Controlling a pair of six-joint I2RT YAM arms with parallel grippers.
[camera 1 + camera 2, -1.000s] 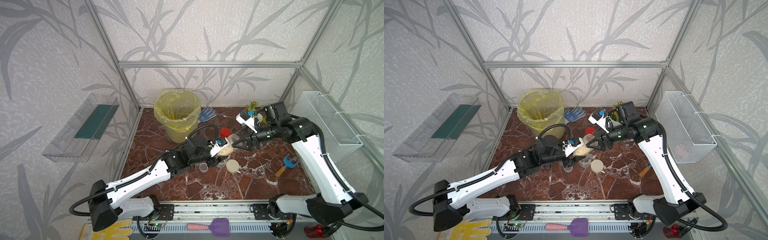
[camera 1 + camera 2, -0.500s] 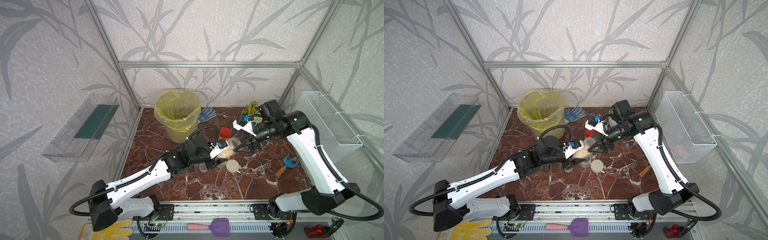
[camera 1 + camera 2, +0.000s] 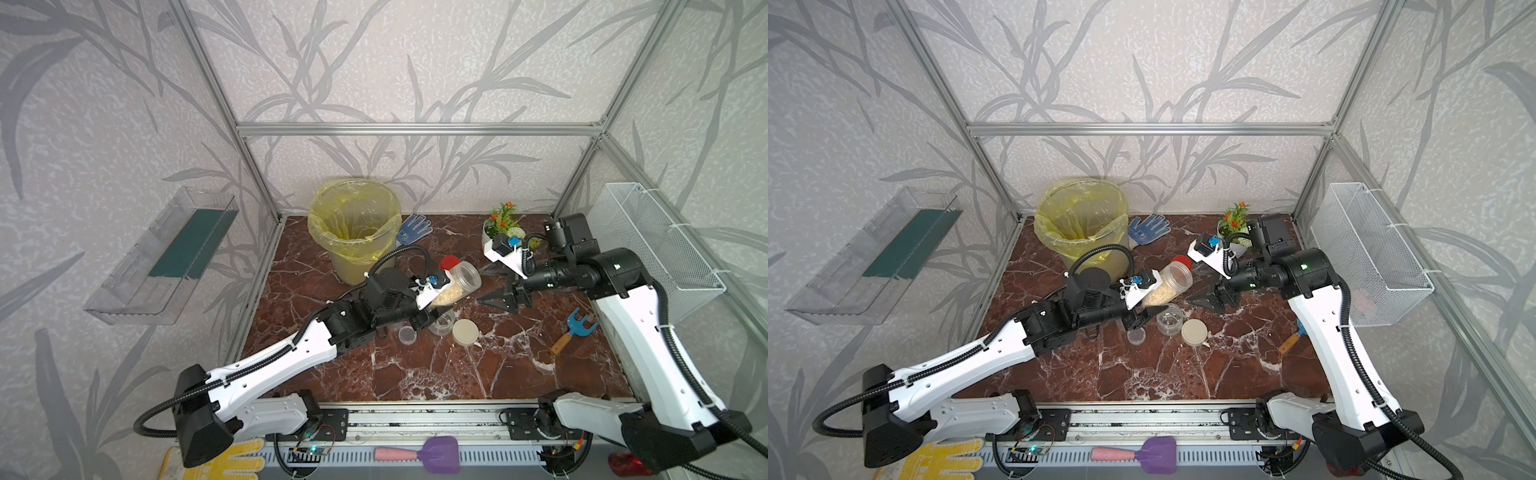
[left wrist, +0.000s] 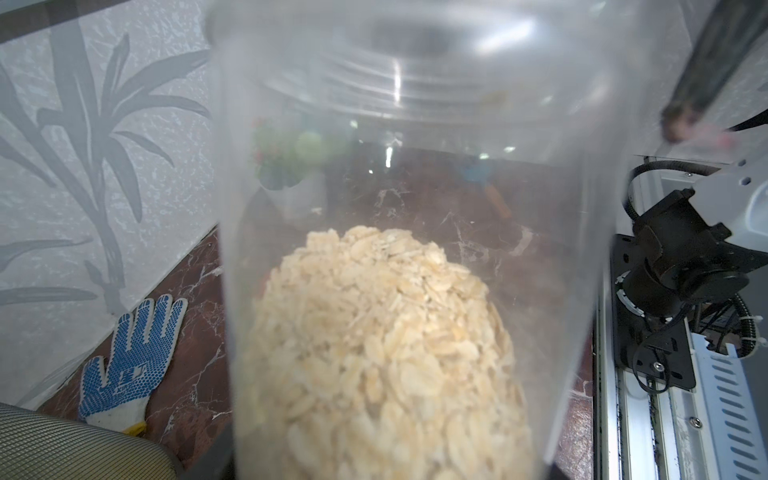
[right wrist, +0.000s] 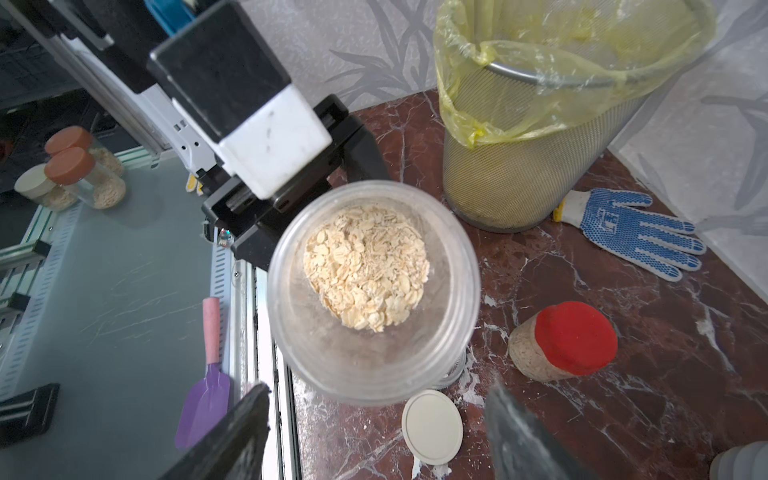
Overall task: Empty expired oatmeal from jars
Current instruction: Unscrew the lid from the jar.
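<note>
My left gripper [image 3: 431, 306] is shut on a clear jar [image 3: 457, 286], which it holds tilted above the table with its mouth toward the right arm. Pale oatmeal [image 5: 365, 266] fills the lower part of that jar [image 5: 374, 291] and shows through its wall in the left wrist view as oatmeal [image 4: 374, 353]. My right gripper [image 3: 494, 286] is open and empty, a short way off the jar's mouth. A red-capped jar [image 3: 449, 263] with oatmeal stands behind the held one. A squat wide jar [image 3: 441, 323] stands open on the table, and its beige lid [image 3: 466, 332] lies beside it.
A bucket with a yellow liner [image 3: 353, 232] stands at the back left, with a blue-dotted glove [image 3: 413, 228] next to it. A flower pot [image 3: 500, 220] is at the back right and a blue rake [image 3: 575, 328] at the right. A small clear lid [image 3: 407, 335] lies under the left arm.
My right gripper has pulled back to the right from the jar's mouth and its jaws have spread wider. The left gripper still holds the jar in the same place.
</note>
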